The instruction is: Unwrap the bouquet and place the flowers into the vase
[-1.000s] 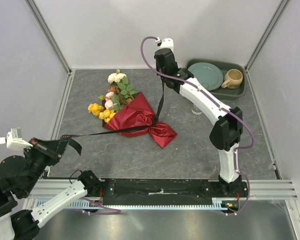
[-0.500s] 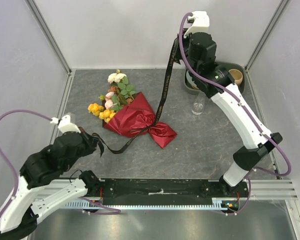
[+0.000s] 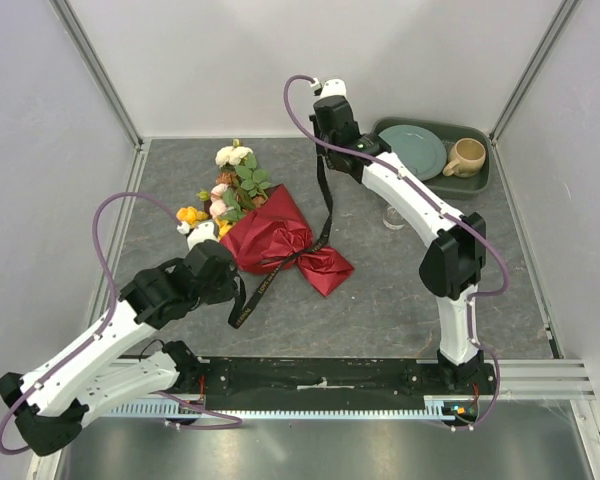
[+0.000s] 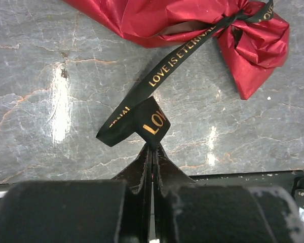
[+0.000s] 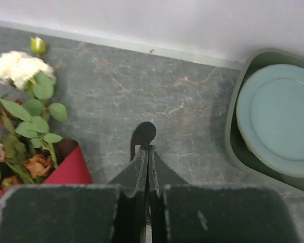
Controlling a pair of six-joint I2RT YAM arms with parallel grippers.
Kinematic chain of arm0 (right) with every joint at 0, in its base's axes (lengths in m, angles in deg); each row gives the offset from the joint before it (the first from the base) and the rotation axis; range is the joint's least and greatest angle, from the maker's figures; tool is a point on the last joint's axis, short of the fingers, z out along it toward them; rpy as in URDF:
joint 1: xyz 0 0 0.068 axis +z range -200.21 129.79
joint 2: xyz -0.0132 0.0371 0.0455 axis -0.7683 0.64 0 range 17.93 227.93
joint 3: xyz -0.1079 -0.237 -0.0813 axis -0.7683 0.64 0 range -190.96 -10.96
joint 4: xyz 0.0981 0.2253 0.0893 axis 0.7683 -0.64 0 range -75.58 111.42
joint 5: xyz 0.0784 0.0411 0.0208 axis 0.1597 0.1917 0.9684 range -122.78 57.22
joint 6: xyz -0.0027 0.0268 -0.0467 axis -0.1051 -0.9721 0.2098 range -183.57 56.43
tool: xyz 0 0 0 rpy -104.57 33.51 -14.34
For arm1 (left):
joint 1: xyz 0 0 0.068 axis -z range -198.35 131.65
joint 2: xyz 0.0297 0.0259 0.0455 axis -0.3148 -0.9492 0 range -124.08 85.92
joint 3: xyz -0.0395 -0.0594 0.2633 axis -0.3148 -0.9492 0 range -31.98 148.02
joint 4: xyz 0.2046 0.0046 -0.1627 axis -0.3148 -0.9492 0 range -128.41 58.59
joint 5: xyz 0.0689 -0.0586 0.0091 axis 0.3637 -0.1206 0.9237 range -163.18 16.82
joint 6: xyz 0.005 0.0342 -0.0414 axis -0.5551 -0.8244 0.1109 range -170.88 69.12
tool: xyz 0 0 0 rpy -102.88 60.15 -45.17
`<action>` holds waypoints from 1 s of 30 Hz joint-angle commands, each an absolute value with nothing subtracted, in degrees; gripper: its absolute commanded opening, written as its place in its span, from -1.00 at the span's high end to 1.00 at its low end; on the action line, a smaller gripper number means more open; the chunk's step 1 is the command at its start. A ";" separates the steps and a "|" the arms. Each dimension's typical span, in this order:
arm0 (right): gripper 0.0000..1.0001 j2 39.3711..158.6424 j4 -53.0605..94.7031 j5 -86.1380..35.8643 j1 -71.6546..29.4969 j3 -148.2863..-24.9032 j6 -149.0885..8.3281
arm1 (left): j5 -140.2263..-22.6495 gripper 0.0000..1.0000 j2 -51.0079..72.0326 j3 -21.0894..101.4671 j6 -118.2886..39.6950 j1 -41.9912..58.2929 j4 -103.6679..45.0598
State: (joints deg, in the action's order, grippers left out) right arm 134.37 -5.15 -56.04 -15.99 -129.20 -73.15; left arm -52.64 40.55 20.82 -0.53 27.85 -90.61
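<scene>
The bouquet (image 3: 272, 238) lies mid-table in dark red wrapping paper (image 4: 192, 20), its flowers (image 3: 230, 190) fanning toward the back left. A black ribbon (image 3: 323, 215) with gold lettering (image 4: 177, 55) still runs round the wrap's neck. My left gripper (image 3: 240, 295) is shut on one ribbon end (image 4: 152, 124) low over the table, just front-left of the bouquet. My right gripper (image 3: 325, 158) is shut on the other end, a small black loop (image 5: 144, 134) at its tips, above the table behind the bouquet. The clear vase (image 3: 391, 220) stands right of the bouquet, mostly hidden by my right arm.
A dark green tray (image 3: 480, 180) at the back right holds a pale blue plate (image 3: 412, 150) and a beige mug (image 3: 467, 157). The plate (image 5: 278, 116) and a white rose (image 5: 17, 66) also show in the right wrist view. Walls enclose the table on three sides.
My left arm swung in from the far left to the bouquet's front, and the taut ribbon there went slack. My right gripper rose with its end, then came back down.
</scene>
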 commanded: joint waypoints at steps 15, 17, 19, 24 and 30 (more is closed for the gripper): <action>-0.33 115.87 -2.44 -34.72 -12.42 -97.13 -85.79 | -85.03 -0.02 26.00 22.77 -19.06 19.53 -58.93; -0.02 113.82 0.83 -32.88 -10.23 -89.21 -88.16 | -84.61 0.20 19.67 24.00 -19.94 19.53 -56.64; 0.32 111.80 2.95 -32.95 -8.29 -83.23 -88.96 | -83.55 0.35 15.19 26.28 -21.51 19.53 -56.28; 0.78 108.29 10.51 -33.75 -5.65 -72.16 -92.99 | -83.63 0.52 1.74 28.13 -21.44 17.08 -51.72; 0.87 105.20 17.28 -35.24 -5.65 -64.50 -95.38 | -85.92 0.59 -5.92 28.14 -20.29 15.14 -44.69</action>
